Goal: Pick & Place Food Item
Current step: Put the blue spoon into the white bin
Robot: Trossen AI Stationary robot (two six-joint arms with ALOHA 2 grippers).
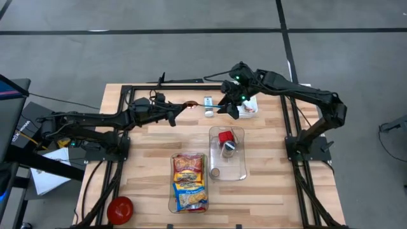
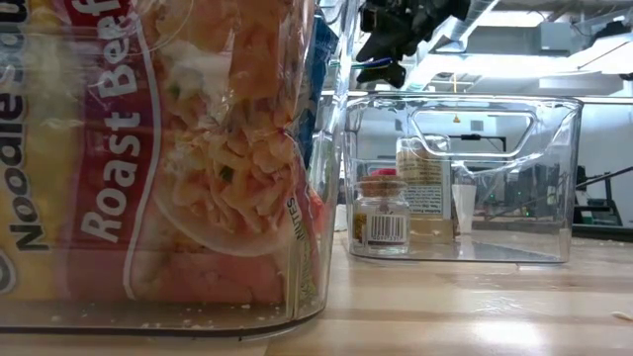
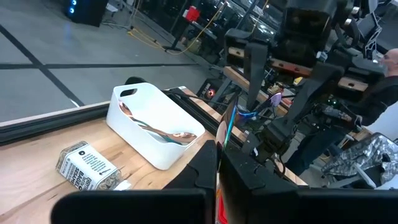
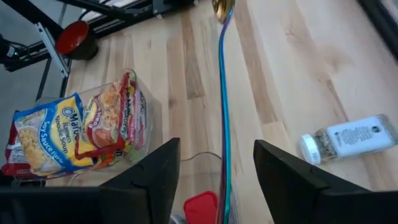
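Clear spice jar (image 1: 208,105) lying lengthwise up-frame on desk (image 1: 267,191), upper centre, just left of half-open right pincer (image 1: 230,107); left pincer (image 1: 177,116), farther left, clamps spoon (image 1: 189,105).

Lighting was even and bright from overhead, casting soft shadows on the surface (image 1: 152,159). In the low view, the noodle packet (image 2: 148,148) sat close and blurred; clear bin (image 2: 460,178) walls showed glare.
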